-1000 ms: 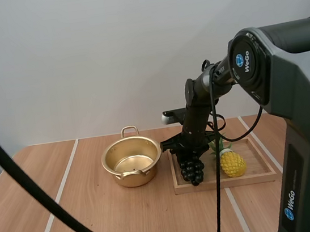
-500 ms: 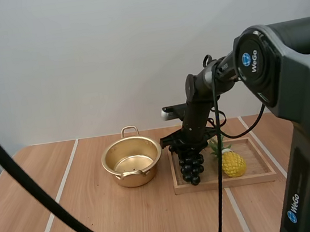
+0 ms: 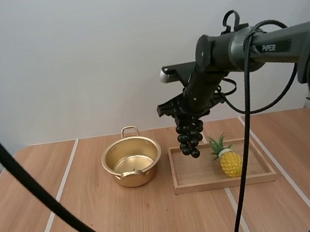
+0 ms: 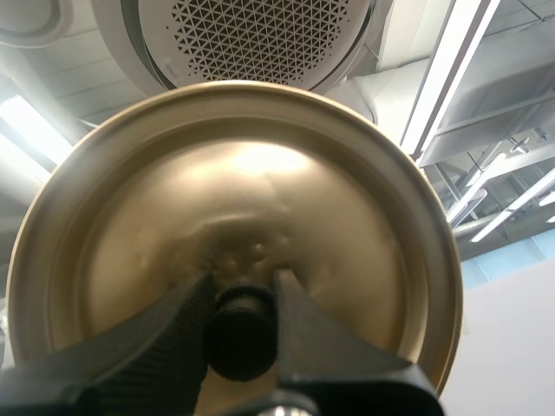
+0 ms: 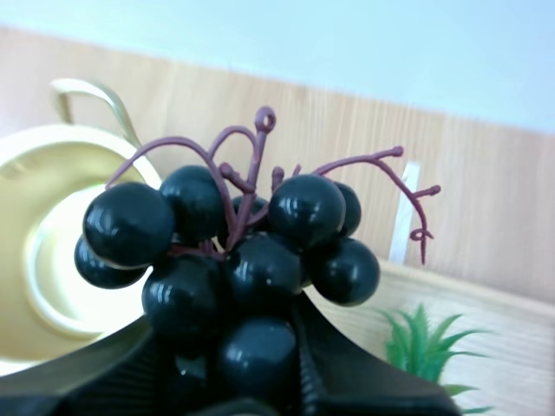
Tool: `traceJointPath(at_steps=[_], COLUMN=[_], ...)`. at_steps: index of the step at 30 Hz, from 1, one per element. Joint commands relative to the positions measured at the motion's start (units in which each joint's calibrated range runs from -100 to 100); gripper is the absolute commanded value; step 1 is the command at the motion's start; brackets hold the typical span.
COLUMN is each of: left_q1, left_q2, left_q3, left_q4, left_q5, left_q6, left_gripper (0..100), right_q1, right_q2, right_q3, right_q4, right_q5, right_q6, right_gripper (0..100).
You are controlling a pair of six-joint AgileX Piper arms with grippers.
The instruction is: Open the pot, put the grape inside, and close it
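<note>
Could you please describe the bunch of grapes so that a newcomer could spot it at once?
On the wooden table, a wooden tray lies right of the open golden pot. Above the tray's left end, the bunch of grapes hangs in the air, pinched at its top by the right gripper. Unlike the yellow pineapple in the tray, it is near-black, round-berried and touches nothing below.

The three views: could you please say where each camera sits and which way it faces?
High view: behind and above the bases, looking down over the table; the right end effector holds the grapes aloft.
Left wrist view: on the left arm, tilted upward; the left end effector pinches the lid knob.
Right wrist view: on the right arm, looking past its fingers at grapes.
High and right wrist views share grapes and pot.
</note>
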Motion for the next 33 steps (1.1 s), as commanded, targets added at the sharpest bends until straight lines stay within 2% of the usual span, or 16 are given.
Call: traceJointPath(at_steps=[1,9,17,22,27,29,33], left_q1=[0.00,0.00,0.00,0.00,0.00,0.00,0.00], left_q2=[0.41,0.30,0.18,0.18,0.18,0.18,-0.06], left_q3=[-0.20,-0.20,-0.20,-0.20,-0.20,-0.20,-0.20], left_q4=[-0.82,-0.82,-0.82,-0.82,-0.82,-0.49,-0.51], left_q5=[-2.10,-2.08,-3.42,-3.99,-3.99,-4.15,-6.46], left_q6=[-0.16,-0.16,-0.16,-0.16,-0.16,-0.16,-0.16], left_gripper=[0,0,0,0,0,0,0], right_q1=[-0.21,-0.21,-0.21,-0.21,-0.02,0.71,3.19], right_q2=[-4.67,-11.22,-11.41,-11.28,-10.87,-10.04,-7.12], right_q3=[-3.25,-16.74,-30.16,-32.51,-32.51,-32.51,-32.51], right_q4=[-0.11,-0.22,-0.22,1.06,8.78,11.24,11.06], right_q5=[0.57,1.68,6.74,6.46,6.46,7.27,8.26], right_q6=[-0.20,-0.20,-0.20,-0.20,-1.70,-2.95,-2.95], right_gripper=[0,0,0,0,0,0,0])
